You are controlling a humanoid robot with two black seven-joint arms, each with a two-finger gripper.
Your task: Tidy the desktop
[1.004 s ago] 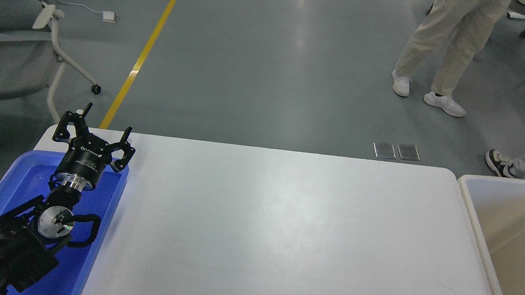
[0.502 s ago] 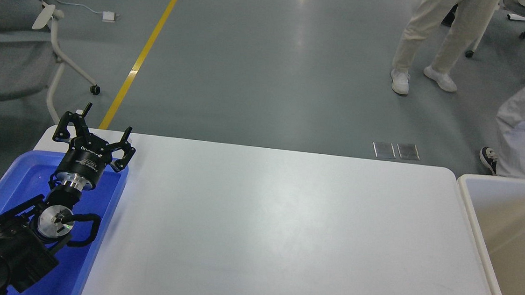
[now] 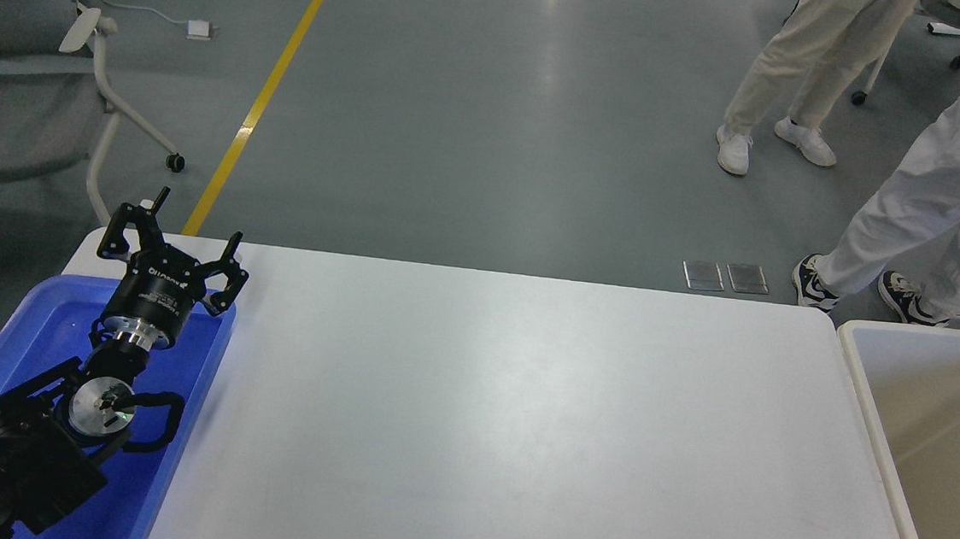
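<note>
The desktop (image 3: 520, 418) is a large smooth white tabletop with rounded corners that fills the middle of the head view; nothing lies on its visible surface. My left gripper (image 3: 192, 225) stands over the far end of the blue plastic tray (image 3: 30, 328) at the table's left edge. Its fingers are spread open and hold nothing. My left arm runs back to the lower left corner over the tray. My right arm and gripper are out of view.
An off-white rectangular bin (image 3: 929, 442) stands against the table's right edge. Beyond the table is grey floor with a yellow line (image 3: 267, 90), a grey chair (image 3: 17, 53) at far left and two people's legs (image 3: 804, 72) at far right.
My left arm and gripper have not moved. The people behind the table have walked; one in white trousers has stepped in near the table's far right corner.
</note>
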